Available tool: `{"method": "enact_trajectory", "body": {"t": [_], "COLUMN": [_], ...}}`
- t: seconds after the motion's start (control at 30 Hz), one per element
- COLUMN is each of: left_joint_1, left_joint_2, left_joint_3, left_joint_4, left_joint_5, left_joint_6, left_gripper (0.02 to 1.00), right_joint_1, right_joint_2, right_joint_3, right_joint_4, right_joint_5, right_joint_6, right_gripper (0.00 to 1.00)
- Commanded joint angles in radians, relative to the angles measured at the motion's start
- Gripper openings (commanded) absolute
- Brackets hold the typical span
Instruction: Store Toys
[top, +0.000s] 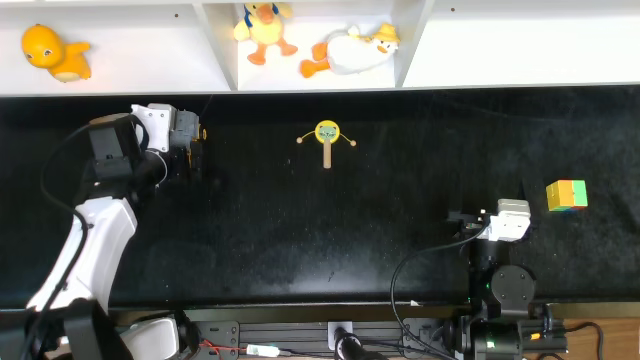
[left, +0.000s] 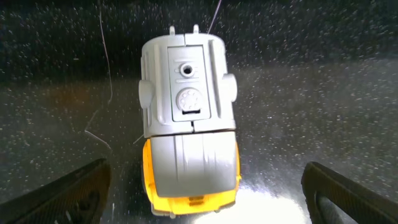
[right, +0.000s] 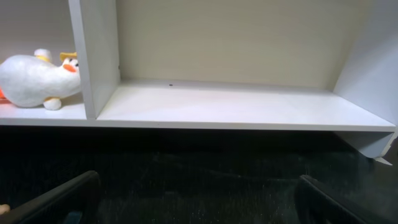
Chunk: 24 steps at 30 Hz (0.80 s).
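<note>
A grey and yellow toy vehicle (left: 189, 118) lies on the black table (top: 330, 230) at the left. My left gripper (left: 205, 171) hangs over it, open, with one finger (left: 68, 193) on each side and not touching it. In the top view the left gripper (top: 185, 140) covers most of the toy. My right gripper (right: 199, 190) is open and holds nothing; it is raised at the table's right (top: 470, 222), facing the shelf. A small rattle drum (top: 327, 135) lies mid-table and a coloured cube (top: 566, 195) at the far right.
A white shelf (top: 500, 75) runs along the table's far edge. Its left bay holds a yellow duck (top: 55, 52). The middle bay holds a yellow plush duck (top: 265, 30) and a white plush duck (top: 350, 50). The right bay (right: 236, 102) holds nothing.
</note>
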Motion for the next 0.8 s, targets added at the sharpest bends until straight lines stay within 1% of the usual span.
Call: {"method": "enact_trajectory", "body": {"t": [0.03,0.07,0.13,0.2,0.33,0.47,0.63,0.8], "left_joint_1": [-0.003,-0.003,-0.003,-0.003,-0.003,-0.003,-0.003,-0.003], "left_joint_2": [0.038,0.046,0.059,0.069,0.074,0.074,0.072,0.035], "left_joint_3": [0.000,0.000,0.000,0.000,0.000,0.000,0.000,0.000], "left_joint_4": [0.021,0.029,0.043,0.050,0.052,0.063,0.065,0.049], "left_joint_5": [-0.005,-0.005,-0.005,-0.005,-0.005,-0.005,-0.005,-0.005], "left_joint_6": [0.011,0.011,0.011,0.011,0.011,0.011,0.011,0.011], "left_gripper": [0.974,0.941,0.827,0.744,0.654,0.520,0.459,0.461], "right_joint_1": [-0.002,-0.002,-0.002,-0.002,-0.002,-0.002,-0.002,-0.002], "right_joint_2": [-0.001,-0.001,-0.001,-0.001,-0.001,-0.001,-0.001,-0.001], "right_joint_3": [-0.014,-0.014,-0.014,-0.014,-0.014,-0.014,-0.014,-0.014], "right_joint_4": [0.006,0.006,0.006,0.006,0.006,0.006,0.006,0.006], "right_joint_5": [-0.006,-0.006,-0.007,-0.006,-0.006,-0.006,-0.006,-0.006], "right_joint_6": [0.004,0.004,0.004,0.004,0.004,0.004,0.004,0.004], "right_gripper": [0.996,0.996,0.996,0.996,0.998,0.996,0.996,0.993]}}
